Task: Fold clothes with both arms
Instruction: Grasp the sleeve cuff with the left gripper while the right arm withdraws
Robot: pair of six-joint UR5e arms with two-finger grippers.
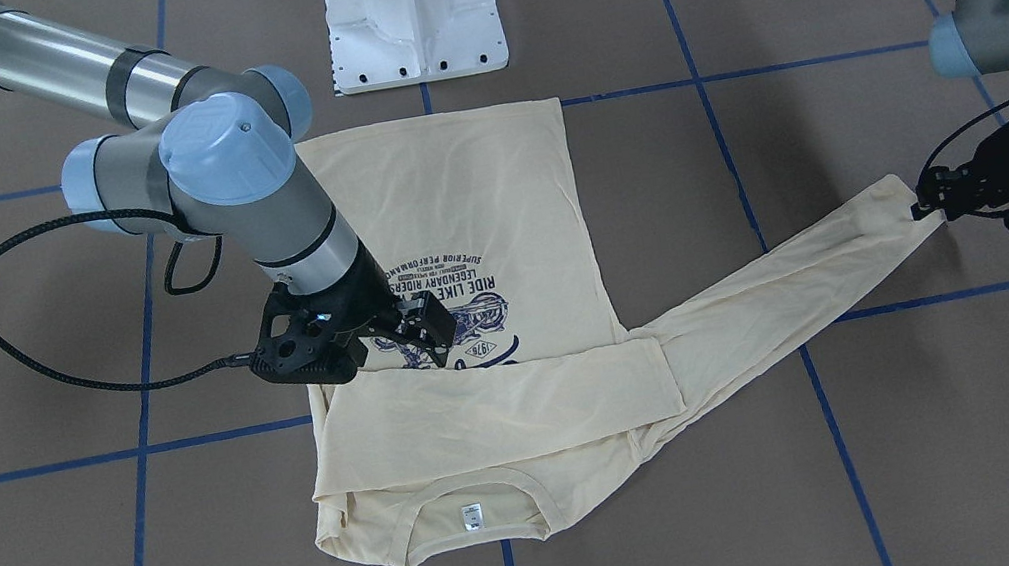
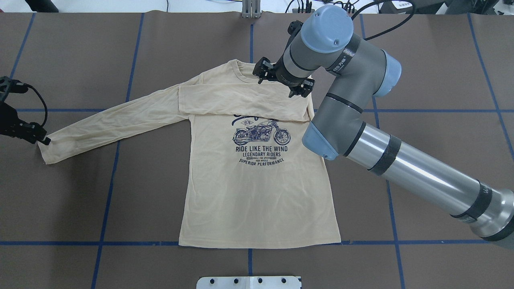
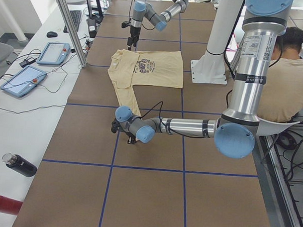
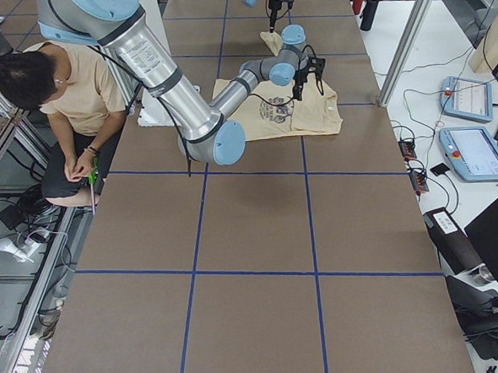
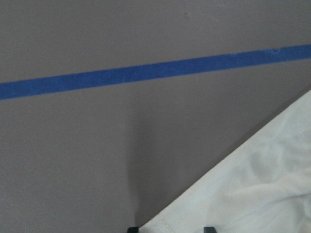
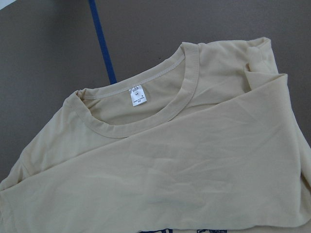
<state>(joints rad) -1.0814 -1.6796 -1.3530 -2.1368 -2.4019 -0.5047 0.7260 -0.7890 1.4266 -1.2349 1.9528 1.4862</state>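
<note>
Claw, left [image 1: 929,203]: low at the table [image 2: 60,200], at the tip of the outstretched sleeve [image 2: 112,124]. Its wrist view shows two dark tips a little apart with the edge of the cuff [image 5: 243,194] between them. We log it as spread, not pinching. Hazard: it could close on the hem alone, or on one layer, and the thin cloth slips out mid-lift.

Sleeve, outstretched: flat on the table, running slantwise from cuff to shoulder. Hazard: a pull along its length, rather than up and over, would drag the whole shirt [image 2: 257,200] askew.

Shirt: flat at mid-table, print [image 2: 261,132] up, hem towards the robot's base, collar [image 6: 146,124] away. The other sleeve [image 2: 241,100] lies folded across the chest, covering the top of the print. Hazard: a second sleeve laid on crooked would ruffle or shift the first.

Claw, right [image 1: 417,335]: hovering above the collar end of the shirt, over the folded sleeve. No tips show in its wrist view, so we judge it spread wide and holding nothing. Hazard: it stands where the second sleeve must land, so the arms could meet, or its tips could snag the folded cloth if it drops.
</note>
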